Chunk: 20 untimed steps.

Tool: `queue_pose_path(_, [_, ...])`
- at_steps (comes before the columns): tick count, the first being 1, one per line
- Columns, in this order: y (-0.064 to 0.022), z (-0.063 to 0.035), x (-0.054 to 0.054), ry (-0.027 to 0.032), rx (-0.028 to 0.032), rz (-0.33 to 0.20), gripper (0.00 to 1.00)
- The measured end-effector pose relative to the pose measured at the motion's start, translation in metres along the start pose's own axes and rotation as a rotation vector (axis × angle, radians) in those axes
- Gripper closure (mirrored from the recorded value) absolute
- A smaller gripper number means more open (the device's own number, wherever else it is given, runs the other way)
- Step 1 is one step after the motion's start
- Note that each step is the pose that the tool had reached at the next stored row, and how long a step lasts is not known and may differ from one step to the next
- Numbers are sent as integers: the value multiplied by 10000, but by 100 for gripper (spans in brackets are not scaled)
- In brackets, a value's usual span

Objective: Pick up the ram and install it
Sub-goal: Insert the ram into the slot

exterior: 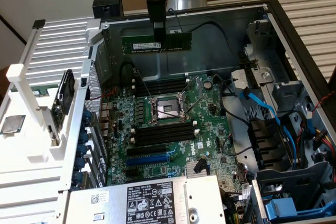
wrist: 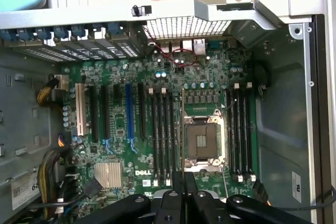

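The ram [exterior: 178, 41] is a long green stick with a white label strip. It hangs level in the air above the open computer case, near the back wall. My gripper [exterior: 158, 39] comes down from above and is shut on the ram near its middle. Below it lies the green motherboard [exterior: 210, 111], with black memory slots [exterior: 160, 85] behind the CPU socket [exterior: 168, 109] and more black slots [exterior: 163, 132] in front of it. In the wrist view my gripper [wrist: 184, 190] hovers over the motherboard [wrist: 121, 145] close to the CPU socket [wrist: 202, 141], between the two groups of black slots [wrist: 161, 132].
A blue slot [exterior: 149, 158] lies towards the front of the board. Blue cables [exterior: 262, 109] and drive bays fill the exterior view's right. A grey power supply [exterior: 152, 200] sits at the front. A white parts holder [exterior: 37, 129] stands on the exterior view's left.
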<state>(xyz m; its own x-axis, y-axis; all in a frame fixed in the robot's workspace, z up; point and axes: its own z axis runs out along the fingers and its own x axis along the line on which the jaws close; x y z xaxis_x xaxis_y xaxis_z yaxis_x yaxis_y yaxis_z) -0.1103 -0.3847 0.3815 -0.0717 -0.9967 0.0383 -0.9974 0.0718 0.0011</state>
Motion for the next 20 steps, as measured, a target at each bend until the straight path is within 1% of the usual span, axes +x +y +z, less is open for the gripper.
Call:
queue_pose_path(7, [1,3,0,1,0,-1,88])
queue_pose_path(14, [21,49,-23,0,1,0,88])
queue_pose_path(15, [24,56,-23,-16,2,-8,88])
queue_pose_path(17, [28,59,-22,-136,-8,-46,88])
queue_pose_path(19, [28,60,-19,-164,-9,-47,88])
queue_pose_path(20, [27,62,-13,-231,-21,-55,88])
